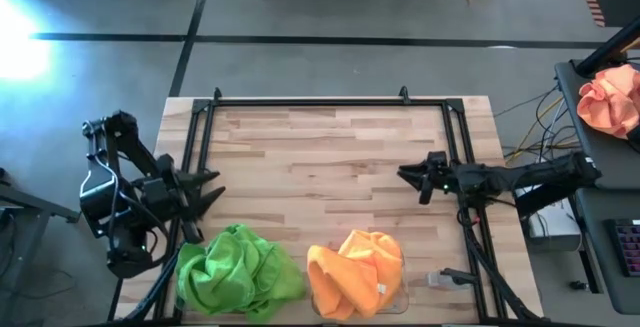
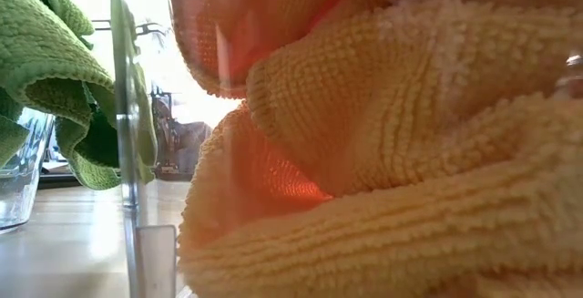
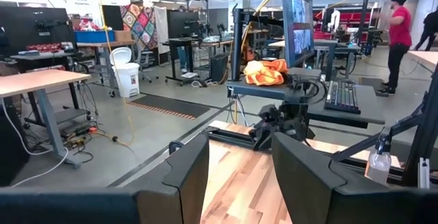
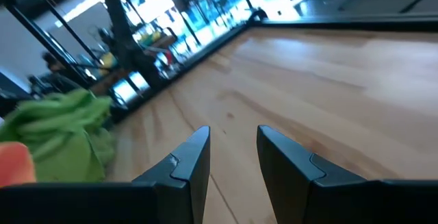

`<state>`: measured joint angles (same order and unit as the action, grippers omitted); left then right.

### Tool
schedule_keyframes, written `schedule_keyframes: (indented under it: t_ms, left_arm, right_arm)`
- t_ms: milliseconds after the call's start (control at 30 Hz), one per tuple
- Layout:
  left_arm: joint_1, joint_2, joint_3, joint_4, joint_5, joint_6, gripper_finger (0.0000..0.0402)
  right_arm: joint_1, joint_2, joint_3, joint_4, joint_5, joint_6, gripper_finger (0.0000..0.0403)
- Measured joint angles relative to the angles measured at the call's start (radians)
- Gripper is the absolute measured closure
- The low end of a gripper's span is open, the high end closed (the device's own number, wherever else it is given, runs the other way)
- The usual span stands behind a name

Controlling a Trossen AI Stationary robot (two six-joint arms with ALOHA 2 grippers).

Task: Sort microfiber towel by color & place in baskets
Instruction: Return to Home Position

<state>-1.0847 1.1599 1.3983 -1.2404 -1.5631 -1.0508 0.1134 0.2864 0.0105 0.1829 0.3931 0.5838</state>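
Lime green towels [image 1: 240, 270] lie heaped in a clear basket at the table's near edge, left of centre; they also show in the low view [image 2: 50, 70] and the right wrist view [image 4: 58, 125]. Orange towels [image 1: 352, 274] fill the second clear basket [image 1: 398, 267] just to their right, and they crowd the low view [image 2: 383, 152]. My left gripper [image 1: 208, 189] hovers open above the table's left side, beyond the green heap. My right gripper [image 1: 408, 179] is open over the right half of the table, holding nothing [image 4: 233, 148].
A black metal frame [image 1: 330, 102] runs along the table's far and side edges. A peach-orange cloth bundle [image 1: 612, 97] lies on a desk to the right, off the table. Bare wood [image 1: 320, 167] stretches between the two grippers. A person [image 3: 398, 32] stands far off in the room.
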Motion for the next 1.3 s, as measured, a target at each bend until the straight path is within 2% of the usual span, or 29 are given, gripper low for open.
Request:
schedule_keyframes:
  t_ms: [367,800,1300]
  left_arm:
    - [0.0,0.027,0.0,0.02,0.0,0.0,0.0257]
    - [0.0,0.026,0.0,0.036,-0.001,0.0,0.0257]
    - [0.0,0.026,0.0,0.04,-0.001,0.024,0.0257]
  right_arm:
    - [0.0,-0.159,0.0,0.0,0.0,0.0,0.0289]
    - [0.0,-0.281,0.0,0.0,0.0,0.0,0.0289]
    - [0.0,-0.265,-0.001,0.0,0.0,0.0,0.0289]
